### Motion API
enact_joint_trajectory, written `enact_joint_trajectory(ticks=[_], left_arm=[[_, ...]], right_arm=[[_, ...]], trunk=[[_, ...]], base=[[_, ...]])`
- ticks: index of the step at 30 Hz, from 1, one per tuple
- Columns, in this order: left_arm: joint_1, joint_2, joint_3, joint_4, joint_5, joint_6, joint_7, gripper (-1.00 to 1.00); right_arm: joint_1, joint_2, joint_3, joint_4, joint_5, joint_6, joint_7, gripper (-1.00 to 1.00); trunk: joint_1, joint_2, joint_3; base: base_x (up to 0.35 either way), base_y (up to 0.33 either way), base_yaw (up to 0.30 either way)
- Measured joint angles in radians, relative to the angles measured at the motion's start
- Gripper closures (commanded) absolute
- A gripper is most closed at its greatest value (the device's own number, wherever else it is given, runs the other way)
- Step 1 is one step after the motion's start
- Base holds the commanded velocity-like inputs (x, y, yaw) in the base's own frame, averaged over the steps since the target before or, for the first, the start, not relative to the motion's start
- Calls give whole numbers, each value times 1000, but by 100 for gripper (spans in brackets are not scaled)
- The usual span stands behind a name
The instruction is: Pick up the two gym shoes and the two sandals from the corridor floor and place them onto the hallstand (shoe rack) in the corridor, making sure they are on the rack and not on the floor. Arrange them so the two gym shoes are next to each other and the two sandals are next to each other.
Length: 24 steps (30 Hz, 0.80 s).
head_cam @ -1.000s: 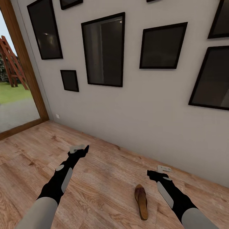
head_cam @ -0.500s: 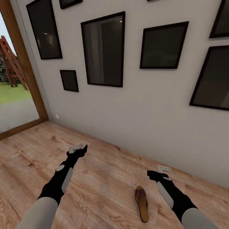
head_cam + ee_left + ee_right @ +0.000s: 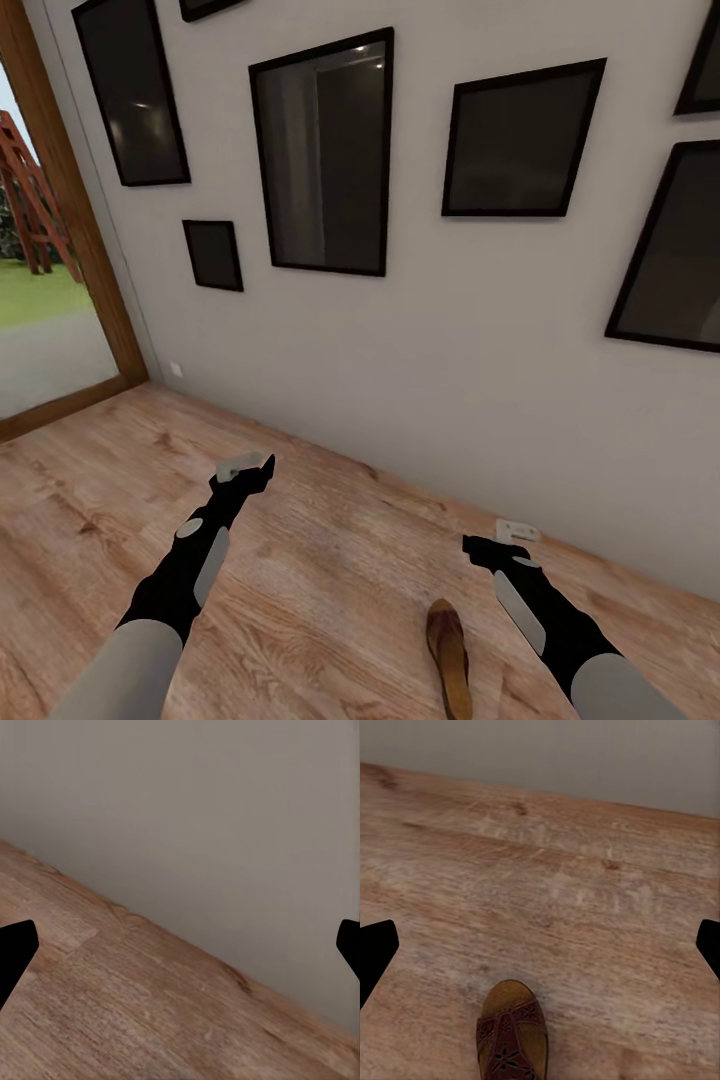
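Observation:
One dark brown sandal (image 3: 449, 657) with a tan insole lies on the wood-plank corridor floor (image 3: 330, 590), toe towards the wall, just left of my right forearm. In the right wrist view the sandal's toe (image 3: 511, 1035) sits low in the picture, between the fingers. My right gripper (image 3: 498, 540) hovers above the floor beyond the sandal, jaws spread wide, nothing held. My left gripper (image 3: 245, 467) hangs over bare planks to the left, also open and empty. The gym shoes, the second sandal and the hallstand are out of view.
A pale grey wall (image 3: 420, 360) with several dark framed pictures (image 3: 325, 155) stands close ahead. At the left a wood-framed doorway (image 3: 90, 230) opens onto grass outside. The left wrist view looks at the floor (image 3: 127, 1012) meeting the wall.
The whole view has shifted: the sandal sits lower in the picture and the wall frames look slightly larger, so the camera has moved. Both arms hold the same pose.

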Motion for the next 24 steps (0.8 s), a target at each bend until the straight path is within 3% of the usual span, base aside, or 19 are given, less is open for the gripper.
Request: enact_joint_trajectory(ticks=[10,15,24], left_arm=[[0,0,-1,-1,1,0,-2,-100],[0,0,-2,-1,0,-1,-2,-100],[0,0,-2,-1,0,-1,-2,-100]], right_arm=[[0,0,0,0,0,0,1,-100],[0,0,0,0,0,0,0,-100],[0,0,2,0,0,0,1,-100]], trunk=[[0,0,0],[0,0,0],[0,0,0]], base=[[2,150,-237],[0,208,-52],[0,31,-1]])
